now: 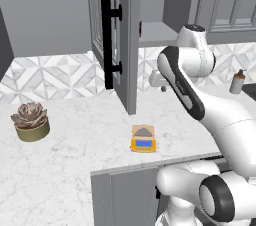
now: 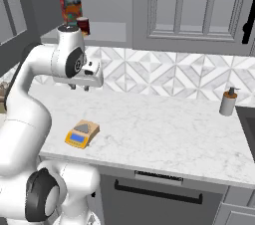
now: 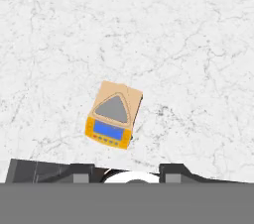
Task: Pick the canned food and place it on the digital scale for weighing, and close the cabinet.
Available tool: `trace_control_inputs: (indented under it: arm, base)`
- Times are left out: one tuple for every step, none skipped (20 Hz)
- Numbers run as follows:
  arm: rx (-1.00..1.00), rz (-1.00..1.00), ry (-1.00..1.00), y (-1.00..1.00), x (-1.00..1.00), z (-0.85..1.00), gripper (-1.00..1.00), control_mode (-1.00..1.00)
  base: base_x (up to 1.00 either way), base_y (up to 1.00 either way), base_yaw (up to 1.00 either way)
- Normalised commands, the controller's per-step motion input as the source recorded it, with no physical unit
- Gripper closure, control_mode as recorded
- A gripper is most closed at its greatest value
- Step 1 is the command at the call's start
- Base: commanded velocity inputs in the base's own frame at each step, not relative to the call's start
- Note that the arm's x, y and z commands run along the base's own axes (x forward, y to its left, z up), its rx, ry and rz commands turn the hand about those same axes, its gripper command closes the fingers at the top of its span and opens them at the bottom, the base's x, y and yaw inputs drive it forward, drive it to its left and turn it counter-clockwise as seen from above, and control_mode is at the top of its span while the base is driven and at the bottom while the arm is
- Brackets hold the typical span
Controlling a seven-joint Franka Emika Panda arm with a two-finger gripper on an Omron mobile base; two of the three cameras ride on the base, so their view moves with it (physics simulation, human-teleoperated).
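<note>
Your digital scale (image 3: 113,114) flat on the table (image 3: 198,69), display end toward the table's front edge, canned food (image 2: 82,25) upright on the cabinet shelf, claw (image 2: 79,87) open, holding nothing.

Gripper (image 2: 79,87) hanging open and empty above the marble counter (image 2: 164,129), digital scale (image 2: 82,133) bare below. Canned food (image 2: 83,25) up on the open cabinet shelf (image 2: 102,34) beside a red box (image 2: 70,10). Soap bottle (image 2: 228,101) far right.

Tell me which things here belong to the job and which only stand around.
Job: canned food on the open cabinet shelf; digital scale, plate bare.
Standing around: succulent pot; grey bottle; red box behind the can.
</note>
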Motion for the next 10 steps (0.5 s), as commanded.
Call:
trace_control_inputs:
  arm:
    - [0.00, 0.00, 0.00, 0.00, -0.06, 0.00, -1.00, -1.00]
    - [0.00, 0.00, -0.03, 0.00, -0.97, 0.00, -1.00, -1.00]
    - [0.00, 0.00, -0.04, 0.00, -0.93, 0.00, -1.00, -1.00]
    - [0.00, 0.00, -0.17, 0.00, -0.94, 0.00, -1.00, -1.00]
    - [0.00, 0.00, -0.38, 0.00, -1.00, 0.06, -1.00, -1.00]
    - [0.00, 0.00, -0.48, 0.00, -0.79, 0.29, -1.00, -1.00]
    - [0.01, 0.00, -0.60, 0.00, -0.69, 0.51, -1.00, -1.00]
    - [0.04, 0.00, -0.57, 0.00, -0.65, 0.57, -1.00, -1.00]
    - [0.04, 0.00, -0.53, 0.00, -0.52, 0.69, -1.00, -1.00]
    - [0.01, 0.00, -0.47, 0.00, -0.41, 0.74, -1.00, -1.00]
  base:
    - [0.00, 0.00, 0.00]
    - [0.00, 0.00, 0.00]
    - [0.00, 0.00, 0.00]
    - [0.00, 0.00, 0.00]
    - [0.00, 0.00, 0.00]
    - [0.00, 0.00, 0.00]
    - [0.00, 0.00, 0.00]
    - [0.00, 0.00, 0.00]
    - [0.00, 0.00, 0.00]
    - [0.00, 0.00, 0.00]
